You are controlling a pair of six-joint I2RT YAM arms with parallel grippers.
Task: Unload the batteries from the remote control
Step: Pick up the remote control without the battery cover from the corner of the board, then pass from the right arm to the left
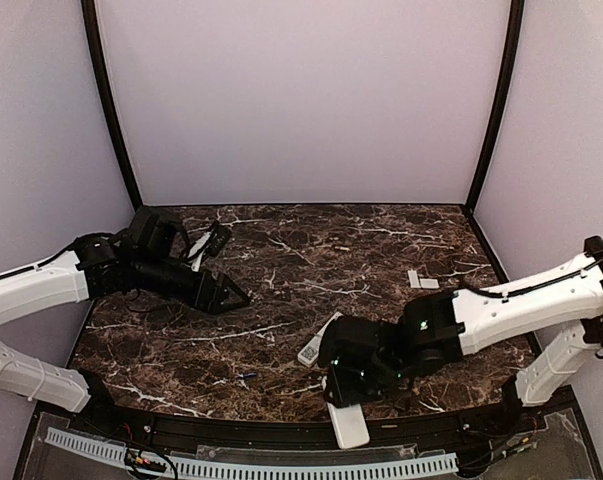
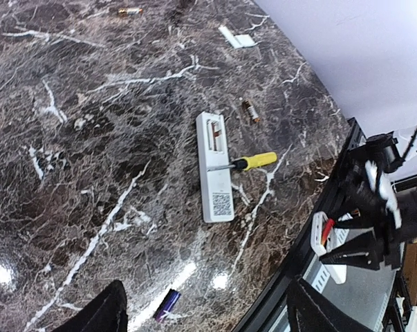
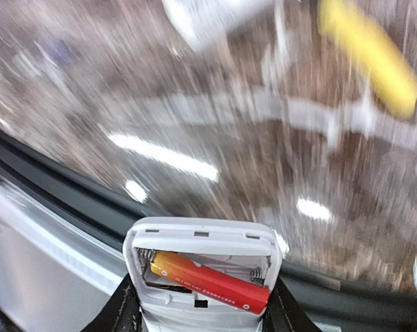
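Note:
My right gripper (image 1: 343, 395) is shut on a white remote control (image 3: 201, 238) at the table's near edge, its fingers (image 3: 122, 311) pressed against both sides. The remote's back is open, and a red and orange battery (image 3: 208, 280) lies askew in the bay. The left wrist view shows the same remote (image 2: 317, 235) beyond the table edge. Loose batteries lie on the marble: a purple one (image 2: 167, 304), a brown one (image 2: 250, 111) and one far off (image 2: 130, 11). My left gripper (image 1: 236, 295) hangs open over the left of the table, holding nothing.
A second white remote (image 2: 215, 169) lies back-up mid-table with a yellow-handled screwdriver (image 2: 256, 161) across it. A small white cover (image 1: 421, 280) lies at the right. A black rail and grey cable duct (image 1: 281, 465) run along the near edge.

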